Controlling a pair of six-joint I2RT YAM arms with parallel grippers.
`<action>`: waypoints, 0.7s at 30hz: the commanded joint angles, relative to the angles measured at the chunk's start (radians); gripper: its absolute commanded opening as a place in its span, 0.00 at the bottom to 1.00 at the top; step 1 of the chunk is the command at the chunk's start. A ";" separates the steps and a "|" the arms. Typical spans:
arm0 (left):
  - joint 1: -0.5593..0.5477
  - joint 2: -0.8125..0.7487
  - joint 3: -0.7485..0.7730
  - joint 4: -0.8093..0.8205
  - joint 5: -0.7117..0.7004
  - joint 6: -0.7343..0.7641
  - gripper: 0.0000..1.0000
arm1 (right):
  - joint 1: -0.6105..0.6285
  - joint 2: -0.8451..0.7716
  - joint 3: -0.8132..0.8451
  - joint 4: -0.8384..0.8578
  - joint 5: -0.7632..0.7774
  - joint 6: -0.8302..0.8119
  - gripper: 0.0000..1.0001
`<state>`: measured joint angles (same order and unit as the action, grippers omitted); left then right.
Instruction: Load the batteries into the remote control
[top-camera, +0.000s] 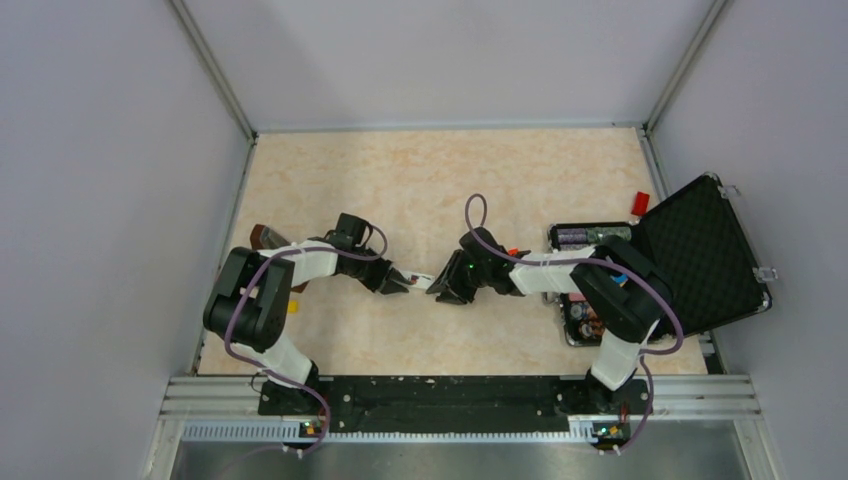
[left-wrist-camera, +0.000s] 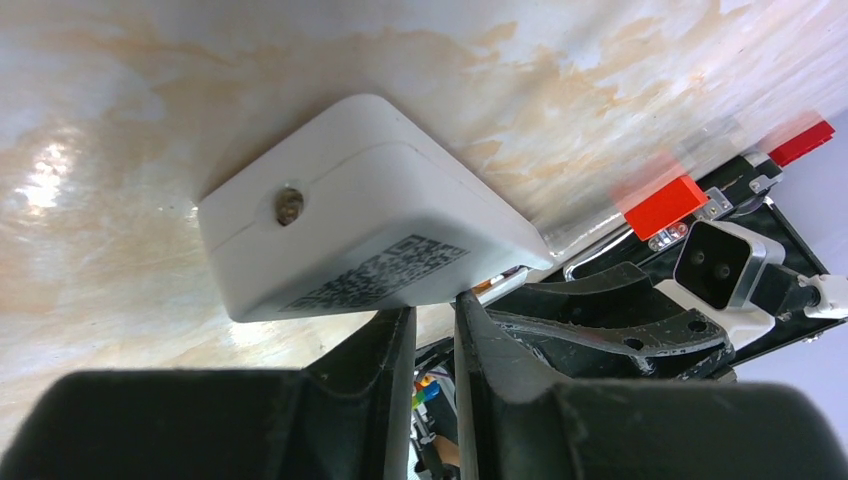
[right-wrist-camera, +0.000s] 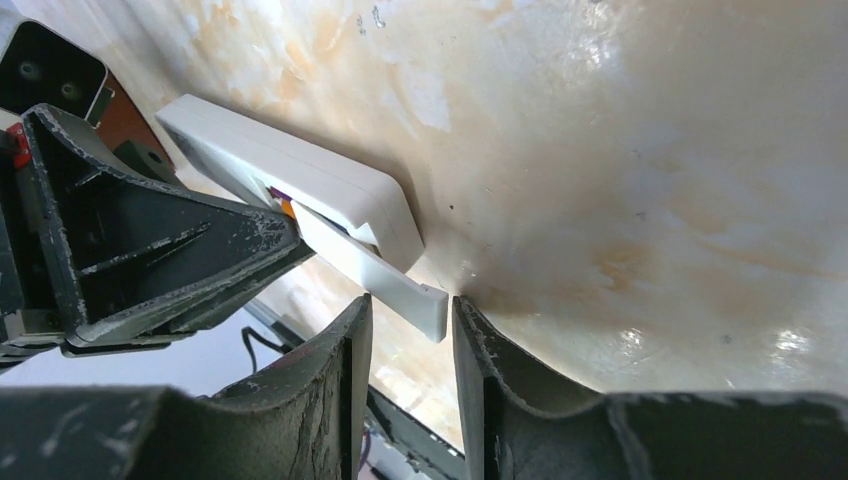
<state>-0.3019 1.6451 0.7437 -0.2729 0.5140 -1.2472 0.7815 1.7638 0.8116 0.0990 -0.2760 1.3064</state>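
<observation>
Left hand (left-wrist-camera: 435, 315): fingers almost together under remote (left-wrist-camera: 350, 225) end; grip cannot be confirmed. Right hand (right-wrist-camera: 410, 312): narrow gap, fingers flanking loose white cover (right-wrist-camera: 380, 270); contact unclear. Batteries (right-wrist-camera: 282, 202) seated in remote's open bay. Remote between hands, middle of table (top-camera: 400, 180). Farther right: open black case (top-camera: 700, 250).

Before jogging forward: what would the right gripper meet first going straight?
The white battery cover at the tips of the right gripper, then the remote control just beyond; depth between them is unclear.
</observation>
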 joint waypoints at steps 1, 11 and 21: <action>0.006 0.059 -0.032 -0.039 -0.274 0.039 0.21 | -0.006 -0.041 0.025 -0.079 0.069 -0.083 0.35; 0.006 0.050 -0.031 -0.038 -0.271 0.043 0.21 | -0.021 -0.035 0.050 -0.096 0.109 -0.131 0.35; 0.006 0.042 -0.030 -0.042 -0.270 0.045 0.21 | -0.023 -0.074 0.046 -0.062 0.102 -0.155 0.45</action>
<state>-0.3019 1.6447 0.7437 -0.2726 0.5148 -1.2541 0.7692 1.7397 0.8410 0.0429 -0.2153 1.1812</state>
